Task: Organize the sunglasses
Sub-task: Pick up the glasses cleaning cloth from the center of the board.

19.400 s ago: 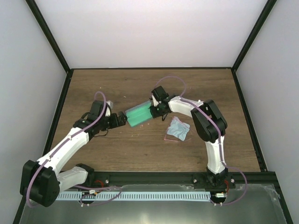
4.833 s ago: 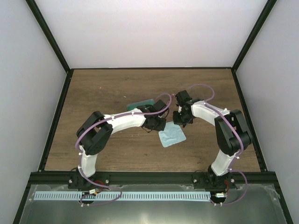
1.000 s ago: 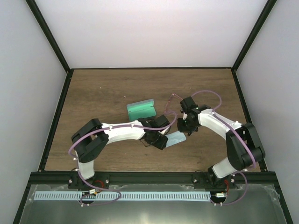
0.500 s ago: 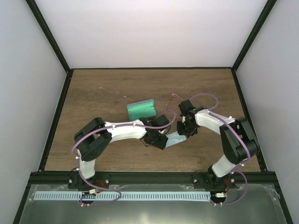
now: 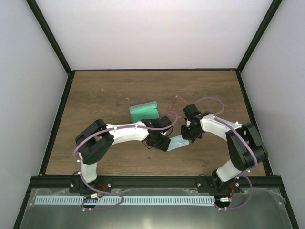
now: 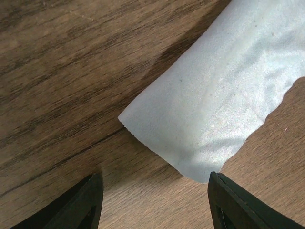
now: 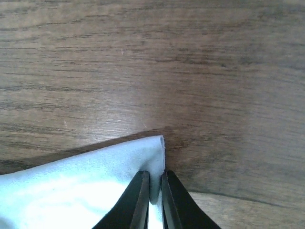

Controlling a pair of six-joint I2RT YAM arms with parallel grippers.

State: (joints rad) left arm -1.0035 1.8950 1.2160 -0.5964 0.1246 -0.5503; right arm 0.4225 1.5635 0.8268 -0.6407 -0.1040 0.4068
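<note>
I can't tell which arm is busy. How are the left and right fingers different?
The left gripper has its fingers wide apart and holds nothing; the right gripper has them pinched shut on a corner of the cloth. Both hang low over that same cloth.

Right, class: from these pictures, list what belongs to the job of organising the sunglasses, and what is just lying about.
Belongs to the job:
- teal case
- light-blue cloth, one corner pinched in the right fingers, with the left fingers open at its other end
- the sunglasses themselves are not in view

Just lying about:
- clear plastic bag with a red edge, on the wooden table behind the grippers
</note>
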